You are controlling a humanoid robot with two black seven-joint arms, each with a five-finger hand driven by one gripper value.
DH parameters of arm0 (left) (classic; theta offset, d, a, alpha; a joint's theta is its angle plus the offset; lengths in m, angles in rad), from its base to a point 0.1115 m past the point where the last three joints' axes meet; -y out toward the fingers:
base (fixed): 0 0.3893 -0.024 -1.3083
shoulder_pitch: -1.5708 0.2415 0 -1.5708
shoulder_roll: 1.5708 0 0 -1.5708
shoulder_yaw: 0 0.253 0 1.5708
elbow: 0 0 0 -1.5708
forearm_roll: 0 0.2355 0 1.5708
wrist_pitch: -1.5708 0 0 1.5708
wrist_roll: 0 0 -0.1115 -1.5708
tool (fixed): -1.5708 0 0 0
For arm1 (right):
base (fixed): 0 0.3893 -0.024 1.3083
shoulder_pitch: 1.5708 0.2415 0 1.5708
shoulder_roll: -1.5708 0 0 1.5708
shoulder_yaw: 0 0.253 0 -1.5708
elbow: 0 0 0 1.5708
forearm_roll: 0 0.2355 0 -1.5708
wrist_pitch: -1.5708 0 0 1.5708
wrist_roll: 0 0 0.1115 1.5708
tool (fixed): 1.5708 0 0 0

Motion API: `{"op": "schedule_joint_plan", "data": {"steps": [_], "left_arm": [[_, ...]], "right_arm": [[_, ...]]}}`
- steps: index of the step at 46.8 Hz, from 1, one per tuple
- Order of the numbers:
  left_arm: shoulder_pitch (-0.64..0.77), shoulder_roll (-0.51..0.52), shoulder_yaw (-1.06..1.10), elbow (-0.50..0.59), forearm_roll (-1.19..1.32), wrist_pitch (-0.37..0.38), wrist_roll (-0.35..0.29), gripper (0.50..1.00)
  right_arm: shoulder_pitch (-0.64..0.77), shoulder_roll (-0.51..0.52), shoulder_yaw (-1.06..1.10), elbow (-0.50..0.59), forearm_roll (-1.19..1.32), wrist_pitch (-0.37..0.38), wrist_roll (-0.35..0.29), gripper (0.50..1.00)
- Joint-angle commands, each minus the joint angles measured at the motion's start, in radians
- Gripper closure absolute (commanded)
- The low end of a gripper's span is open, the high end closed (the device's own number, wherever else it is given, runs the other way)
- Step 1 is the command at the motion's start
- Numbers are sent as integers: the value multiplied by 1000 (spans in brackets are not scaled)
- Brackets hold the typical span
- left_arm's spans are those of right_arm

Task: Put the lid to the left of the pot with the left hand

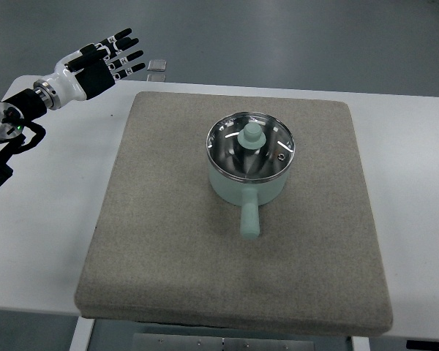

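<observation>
I see the lid (250,145) seated on the pot (247,172), near the mat's (154,241) centre, toward its far edge. It looks like rigid, slippery glass, so I judge the knob (252,134) the best hold. My left hand (106,62) hovers off the far-left corner, fingers spread, empty.

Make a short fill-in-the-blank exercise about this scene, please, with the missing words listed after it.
1. The lid rests on the ____.
2. The pot's handle points toward the ____ edge of the picture.
3. The pot stands on a grey ____.
4. The left hand hovers with its fingers ____, holding nothing.

Missing words: pot; bottom; mat; open
</observation>
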Motion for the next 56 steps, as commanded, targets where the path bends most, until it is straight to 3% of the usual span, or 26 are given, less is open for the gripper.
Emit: {"op": "schedule_joint_plan", "data": {"steps": [1,25,42,56], "left_arm": [[1,0,1,-1,0,-6,0,504],[-2,-3,-1,-1,-2,-3,-25,504],[-9,3,2,0,44,-54,-127,506],[-48,9,2,-14,386,-55,-249,504]], "right_arm": [[0,0,0,0,0,0,0,576],[0,0,0,0,0,0,0,576],[0,0,0,0,0,0,0,576],[0,0,0,0,0,0,0,576]]}}
